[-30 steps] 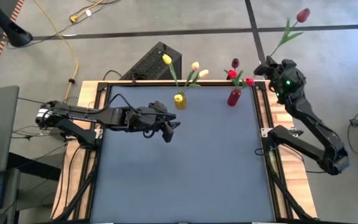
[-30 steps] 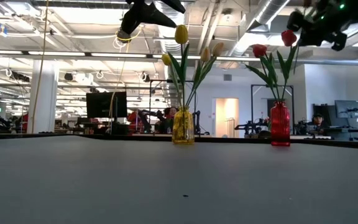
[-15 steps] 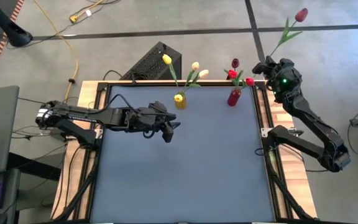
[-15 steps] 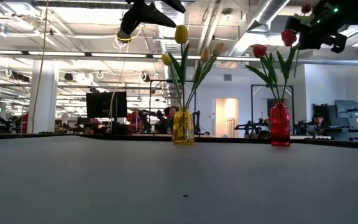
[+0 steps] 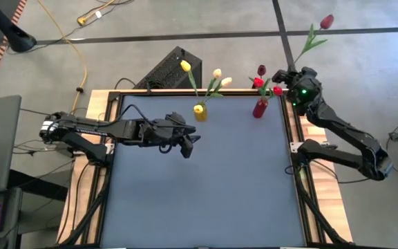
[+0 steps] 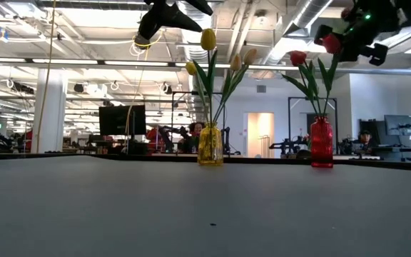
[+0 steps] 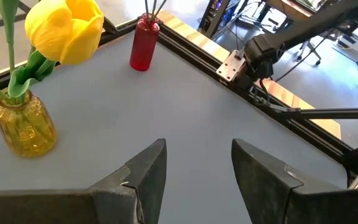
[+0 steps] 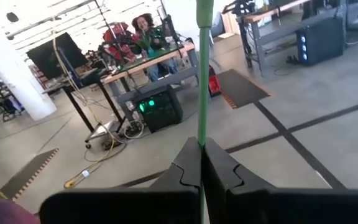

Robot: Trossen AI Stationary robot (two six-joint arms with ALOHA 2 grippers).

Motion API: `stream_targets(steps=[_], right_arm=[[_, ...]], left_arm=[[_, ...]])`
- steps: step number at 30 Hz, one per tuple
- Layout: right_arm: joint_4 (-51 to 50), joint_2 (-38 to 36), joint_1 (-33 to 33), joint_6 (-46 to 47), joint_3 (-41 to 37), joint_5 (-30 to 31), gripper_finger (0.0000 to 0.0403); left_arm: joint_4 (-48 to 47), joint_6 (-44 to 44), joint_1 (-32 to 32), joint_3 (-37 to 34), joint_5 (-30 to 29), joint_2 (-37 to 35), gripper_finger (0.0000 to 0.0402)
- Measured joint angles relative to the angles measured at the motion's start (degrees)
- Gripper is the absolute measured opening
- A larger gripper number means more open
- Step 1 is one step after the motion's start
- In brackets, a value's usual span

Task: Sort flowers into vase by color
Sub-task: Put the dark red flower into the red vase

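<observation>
- Right gripper [image 5: 287, 75]: pinched shut on the stem of a red tulip [image 5: 327, 21], just beside the red vase [image 5: 260, 108].
- Tulip's long axis: slants up and away from the vase.
- Left gripper [image 5: 187, 143]: fingers spread, empty, farther from the vase.

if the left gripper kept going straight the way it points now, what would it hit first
Probably bare table top: the open left gripper points down across it, clear of the yellow vase and the red vase. Depth is unclear.
</observation>
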Motion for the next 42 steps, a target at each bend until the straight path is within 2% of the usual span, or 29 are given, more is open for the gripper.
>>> stream_targets(steps=[6,15,35,39,42], right_arm=[[4.1,4.6,3.6,-2.0,0.0,6.6,0.0025],[4.0,6.6,3.9,-4.4,0.0,9.9,0.0025],[4.8,7.1,4.7,2.4,0.0,10.0,0.0025],[9.4,5.4,5.0,0.5,0.0,8.8,0.0025],[12.4,4.4,5.0,-5.2,0.0,7.5,0.0025]], left_arm=[[-0.2,0.0,-0.3,0.0,0.2,0.0,0.0169],[-0.2,1.3,-1.6,0.0,0.0,0.0,0.0169],[-0.2,2.9,-3.1,0.0,-1.0,0.0,0.0169],[-0.2,2.9,-3.1,0.0,-1.0,0.0,0.0169],[-0.2,2.9,-3.1,0.0,-1.1,0.0,0.0169]])
